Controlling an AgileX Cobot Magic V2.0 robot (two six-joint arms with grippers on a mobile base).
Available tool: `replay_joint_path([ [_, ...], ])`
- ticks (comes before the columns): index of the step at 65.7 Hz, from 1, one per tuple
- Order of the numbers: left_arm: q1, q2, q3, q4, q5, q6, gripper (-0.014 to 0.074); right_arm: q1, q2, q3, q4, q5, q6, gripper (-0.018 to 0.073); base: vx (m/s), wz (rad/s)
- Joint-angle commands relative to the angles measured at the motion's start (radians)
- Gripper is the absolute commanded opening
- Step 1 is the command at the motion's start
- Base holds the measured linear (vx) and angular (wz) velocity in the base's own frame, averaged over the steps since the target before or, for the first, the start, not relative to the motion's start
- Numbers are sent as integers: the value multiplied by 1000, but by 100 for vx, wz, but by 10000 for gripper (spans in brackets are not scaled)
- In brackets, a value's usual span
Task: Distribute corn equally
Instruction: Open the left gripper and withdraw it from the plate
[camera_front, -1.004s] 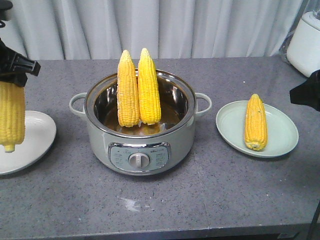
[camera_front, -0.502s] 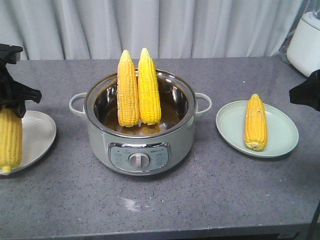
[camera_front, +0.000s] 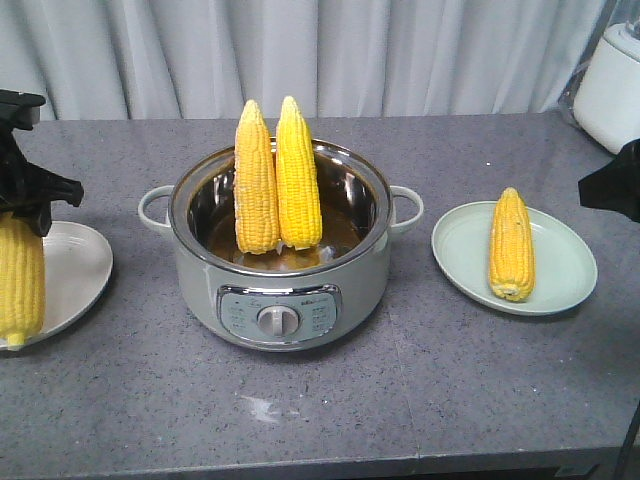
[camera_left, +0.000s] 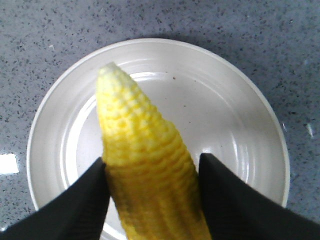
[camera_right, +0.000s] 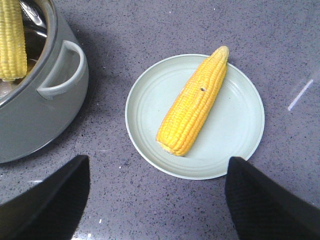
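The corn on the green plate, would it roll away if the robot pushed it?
Probably it rolls: the corn is round and lies on its side. Its tapered shape would likely make it curve, and the raised rim of the green plate might stop it.

Left gripper (camera_left: 152, 161): two matte black, wedge-shaped fingers (camera_left: 65, 210) that taper to blunt tips. From the front, its body appears as a black, angular block with stepped edges. Right gripper (camera_right: 158, 161): matching black wedges, their surface finely cross-hatched. From the front, only a black angular outline shows at the frame edge.
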Motion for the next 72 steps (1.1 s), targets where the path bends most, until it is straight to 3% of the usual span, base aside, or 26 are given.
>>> replay_joint_path([
  [1,1,-50,-31,26,-27,-35,477,0,-21,-25,18,-43,-11,546,0,0],
  [10,1,-52,-31,26,-27,-35,633,0,-21,-25,18,-41,-11,546,0,0],
  [19,1,-52,-31,26,-30,-34,707,0,-21,-25,18,-40,-11,546,0,0],
  [55,1,-270,-23,-2,-134,-62,680,0,-21,-25,19,-39,-11,546,0,0],
  [72,-3,-534,201,-2,-264,-88,658,0,-21,-25,22,-40,-11,546,0,0],
])
